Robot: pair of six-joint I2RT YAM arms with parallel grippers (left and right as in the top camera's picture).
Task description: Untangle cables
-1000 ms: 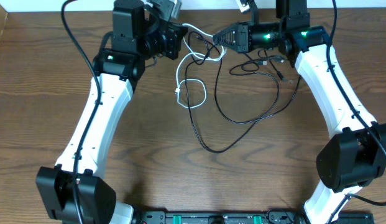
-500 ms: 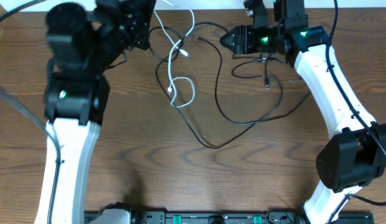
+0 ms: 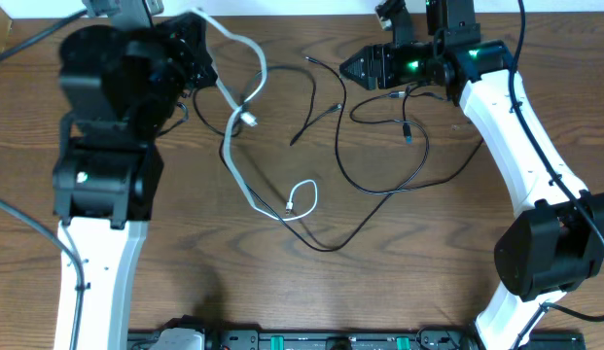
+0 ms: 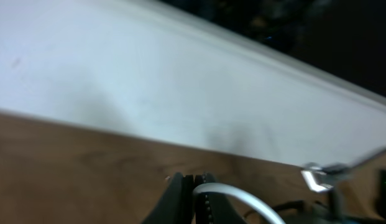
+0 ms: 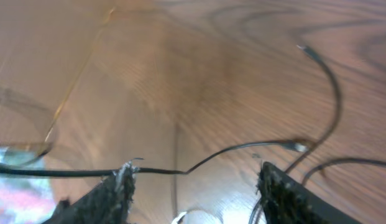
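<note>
Over the brown wooden table [image 3: 282, 292], the left gripper [image 4: 194, 190] is pinched tight on the thin white cord [image 3: 230, 160], which trails from it to a small loop mid-table, while the right gripper [image 5: 196, 169] stands spread, with one of the long thin black cords [image 3: 379, 192] crossing, blurred, just past its fingertips.

White cable [image 4: 236, 195]: plain white, no markings. Black cables [image 5: 161, 171]: uniform black. Table [image 3: 282, 282]: mid-brown wood, darker wavy grain. Left arm [image 3: 102, 262] and right arm [image 3: 520, 126]: white links, black joints. Green light [image 3: 415, 64] glows on right arm. Wall [image 4: 149, 81]: off-white, unpatterned.
</note>
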